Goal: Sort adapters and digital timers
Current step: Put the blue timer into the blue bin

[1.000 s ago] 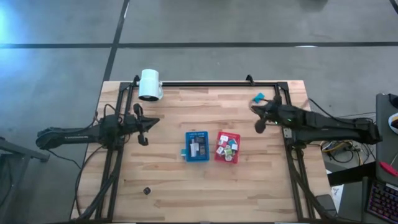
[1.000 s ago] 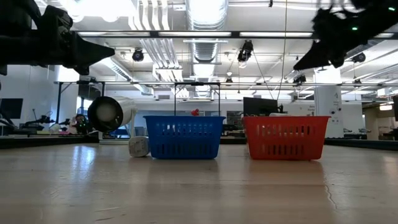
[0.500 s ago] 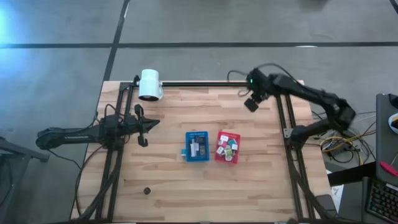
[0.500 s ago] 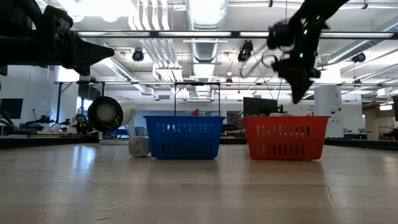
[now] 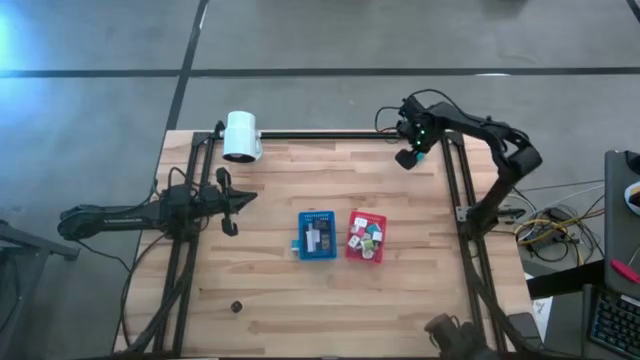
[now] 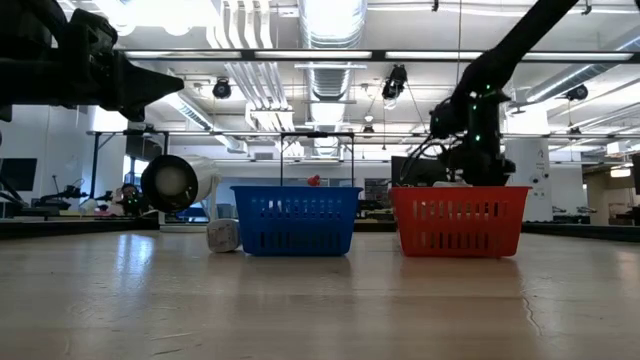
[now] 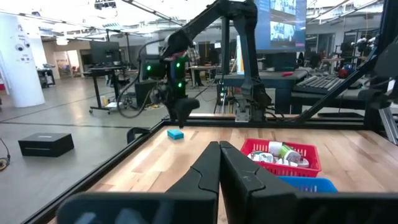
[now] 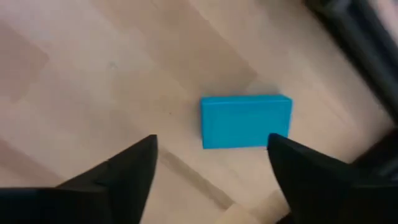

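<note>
A blue digital timer [image 8: 245, 121] lies flat on the wood near the table's far right corner [image 7: 175, 134]. My right gripper [image 8: 214, 155] hangs over it, open and pointing down, one finger on either side and clear of it; the high view shows this gripper [image 5: 408, 158] by the far rail. Black and grey items lie in the blue basket [image 5: 317, 235], and small white and coloured items fill the red basket [image 5: 366, 236]. My left gripper [image 5: 230, 205] waits shut and level at the table's left side, holding nothing.
A white cylinder [image 5: 242, 135] lies at the far left corner. A small dark piece [image 5: 237, 307] sits near the front left. A black frame rail [image 5: 330, 134] runs along the far edge, close to the right gripper. Bare wood lies in front of the baskets.
My right arm has swung from the table's right edge toward the far edge. Its gripper has tipped from near level to pointing down and has sunk over the blue timer. The timer and baskets have stayed in place.
</note>
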Robot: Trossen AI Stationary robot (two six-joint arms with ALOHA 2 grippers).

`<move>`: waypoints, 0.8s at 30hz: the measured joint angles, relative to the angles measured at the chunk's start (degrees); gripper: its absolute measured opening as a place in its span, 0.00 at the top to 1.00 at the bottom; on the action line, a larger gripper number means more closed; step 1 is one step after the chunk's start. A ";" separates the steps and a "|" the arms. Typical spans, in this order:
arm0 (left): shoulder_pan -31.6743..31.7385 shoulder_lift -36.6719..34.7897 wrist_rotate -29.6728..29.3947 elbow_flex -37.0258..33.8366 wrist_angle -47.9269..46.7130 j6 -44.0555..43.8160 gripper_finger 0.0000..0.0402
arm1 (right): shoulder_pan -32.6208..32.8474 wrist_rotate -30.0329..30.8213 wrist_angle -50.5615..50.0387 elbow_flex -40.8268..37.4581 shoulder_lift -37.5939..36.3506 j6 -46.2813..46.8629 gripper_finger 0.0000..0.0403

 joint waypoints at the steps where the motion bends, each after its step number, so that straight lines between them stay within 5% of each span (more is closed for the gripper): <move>1: 0.00 0.00 0.00 0.00 0.00 0.00 0.97 | -0.23 -0.30 0.80 -0.27 0.83 -0.10 0.25; 8: 0.00 0.00 0.00 0.00 -0.90 -0.01 0.98 | -1.54 2.88 1.90 0.55 5.75 1.77 0.08; 24: 0.00 0.01 0.00 0.00 -1.34 0.01 0.98 | -5.45 1.03 4.70 0.52 10.53 -2.57 0.08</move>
